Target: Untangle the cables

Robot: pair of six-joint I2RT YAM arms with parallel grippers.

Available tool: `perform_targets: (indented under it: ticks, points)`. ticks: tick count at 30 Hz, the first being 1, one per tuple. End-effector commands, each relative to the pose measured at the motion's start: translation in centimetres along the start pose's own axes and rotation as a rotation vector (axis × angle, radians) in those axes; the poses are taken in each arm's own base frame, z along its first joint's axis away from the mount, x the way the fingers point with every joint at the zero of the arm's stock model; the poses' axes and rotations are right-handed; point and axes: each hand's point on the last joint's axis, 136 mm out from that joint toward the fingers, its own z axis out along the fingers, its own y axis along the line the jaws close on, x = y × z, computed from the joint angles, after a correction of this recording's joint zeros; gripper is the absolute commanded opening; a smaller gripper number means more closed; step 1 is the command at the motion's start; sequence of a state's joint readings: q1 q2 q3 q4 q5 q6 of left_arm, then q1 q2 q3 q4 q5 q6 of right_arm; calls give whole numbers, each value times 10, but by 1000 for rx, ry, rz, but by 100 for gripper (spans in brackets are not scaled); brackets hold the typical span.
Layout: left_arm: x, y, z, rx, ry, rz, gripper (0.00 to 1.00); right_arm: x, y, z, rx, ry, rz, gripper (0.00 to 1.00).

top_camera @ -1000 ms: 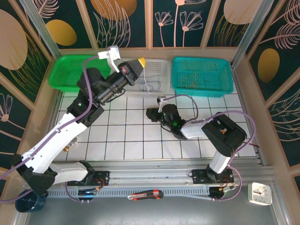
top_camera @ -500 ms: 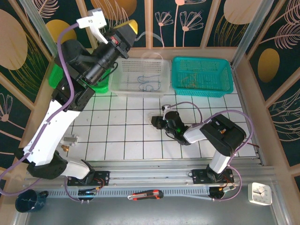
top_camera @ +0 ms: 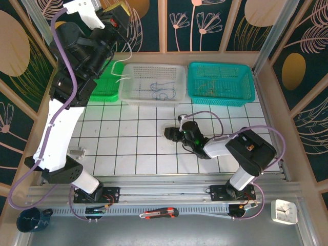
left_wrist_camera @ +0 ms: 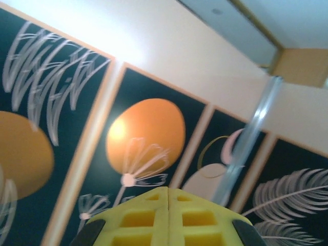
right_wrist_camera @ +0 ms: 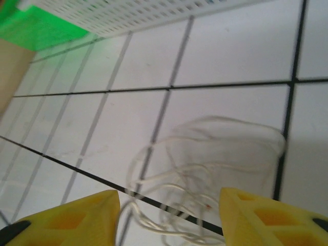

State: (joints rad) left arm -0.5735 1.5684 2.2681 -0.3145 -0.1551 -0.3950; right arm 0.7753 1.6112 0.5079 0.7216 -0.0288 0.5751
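White-tiled table (top_camera: 128,148): three baskets (top_camera: 148,98), white cables (right_wrist_camera: 205,171)

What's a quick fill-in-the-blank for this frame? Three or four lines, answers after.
The left hand is raised and ___ on a dangling white cable.
The right hand hovers, jaws ___, over the white tangle on the table.
The white basket holds ___ cables.
The green basket sits to the white basket's ___.
Missing: shut; open; blue; left.

Robot lab cell: gridded table (top_camera: 128,148), aluminium framing (top_camera: 273,32), 3 plastic baskets (top_camera: 220,100) (leaf-print panels (top_camera: 205,25) all round).
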Motion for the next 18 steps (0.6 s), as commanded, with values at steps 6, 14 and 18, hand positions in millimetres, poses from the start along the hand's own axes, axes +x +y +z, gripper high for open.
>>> perform_targets:
  ticks: [6,14,18]
  points:
    - [18,97,12,-329,-23,212,0,-39,47,-24,-93,-32,-73,58]
    - [17,189,27,-497,-56,244,0,-60,53,-54,-74,-65,-95,60]
    - [17,235,39,-575,-58,269,0,-67,51,-70,-57,-87,-99,61]
